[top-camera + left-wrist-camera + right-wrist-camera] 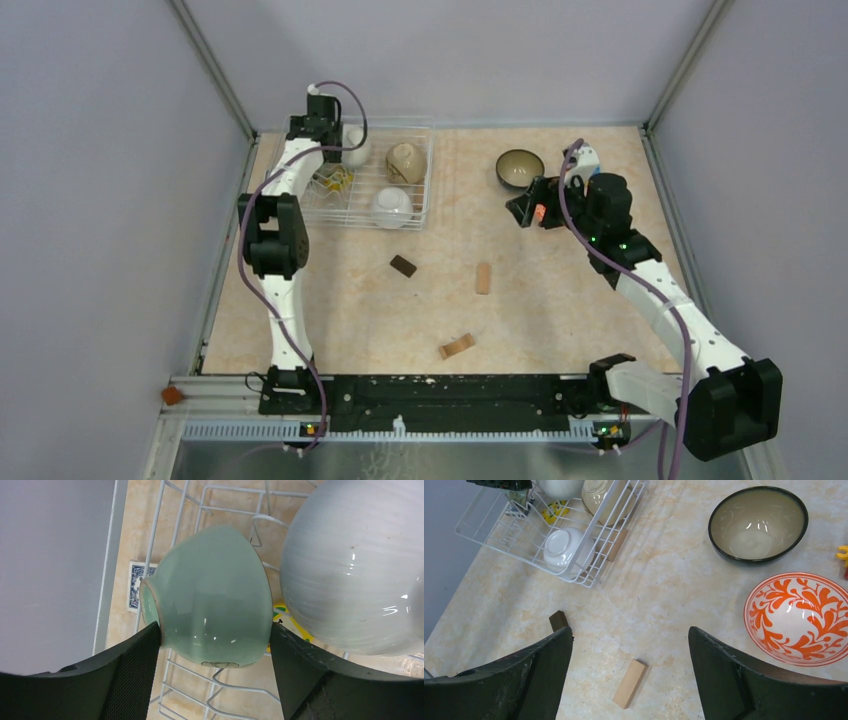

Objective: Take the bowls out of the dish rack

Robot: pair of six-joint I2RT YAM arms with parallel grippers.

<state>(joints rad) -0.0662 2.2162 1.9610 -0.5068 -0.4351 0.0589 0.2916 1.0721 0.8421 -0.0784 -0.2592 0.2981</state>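
Note:
My left gripper (pixel 215 630) is shut on a pale-green bowl (pixel 210 595) lying on its side in the wire dish rack (pixel 154 535), one finger against each side. A white bowl (pixel 350 565) sits right beside it. From above, the left gripper (pixel 320 130) is over the rack's (pixel 432 170) far left corner, with the white bowl (pixel 356 146), a tan bowl (pixel 405 162) and an upturned white bowl (pixel 392 205). My right gripper (pixel 630 635) is open and empty above the table. A dark bowl (pixel 758 524) and an orange-red patterned bowl (pixel 799 617) stand on the table.
A dark wooden block (pixel 403 265) and two light wooden blocks (pixel 484 277) (pixel 457 346) lie on the table in front of the rack. A yellow toy (pixel 553 512) lies under the rack. Grey walls close in the left, back and right sides.

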